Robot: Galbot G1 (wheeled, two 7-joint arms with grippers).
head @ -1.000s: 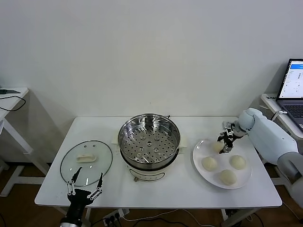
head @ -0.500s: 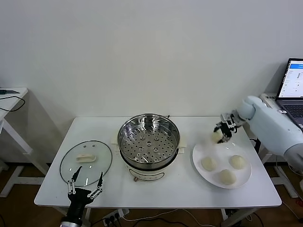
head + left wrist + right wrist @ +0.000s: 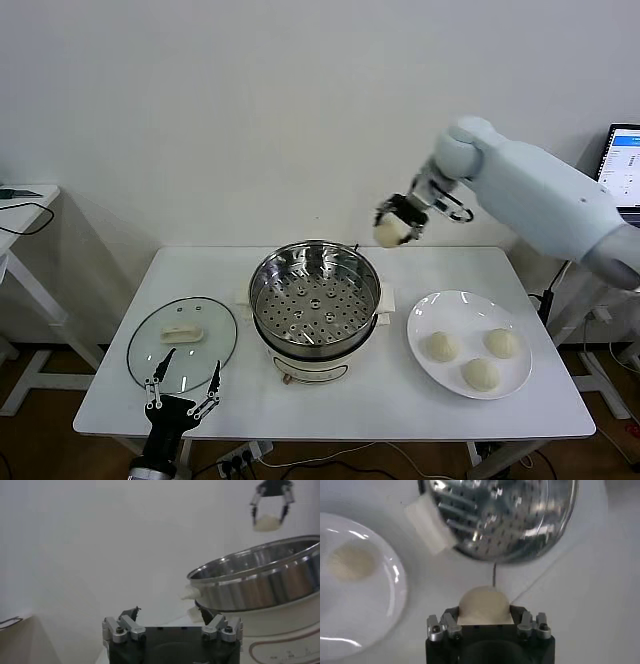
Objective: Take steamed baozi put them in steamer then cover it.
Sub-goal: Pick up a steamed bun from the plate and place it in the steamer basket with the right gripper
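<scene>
- My right gripper (image 3: 398, 226) has its fingers clamped on one bun (image 3: 389, 232), held high behind the steamer's (image 3: 315, 296) far right rim.
- Risk, as I judge it: the dough is soft and smooth, so it could slip out mid-air, or drop outside the rim onto the counter (image 3: 400, 400) if released too soon.
- Three buns remain on the plate (image 3: 520, 375); the lid (image 3: 182, 343) lies left of the steamer.
- A second ago this bun was still down at the plate; it has since been lifted and carried left.
- Left gripper (image 3: 181, 394) waits near the lid, fingers spread wide, unchanged.
</scene>
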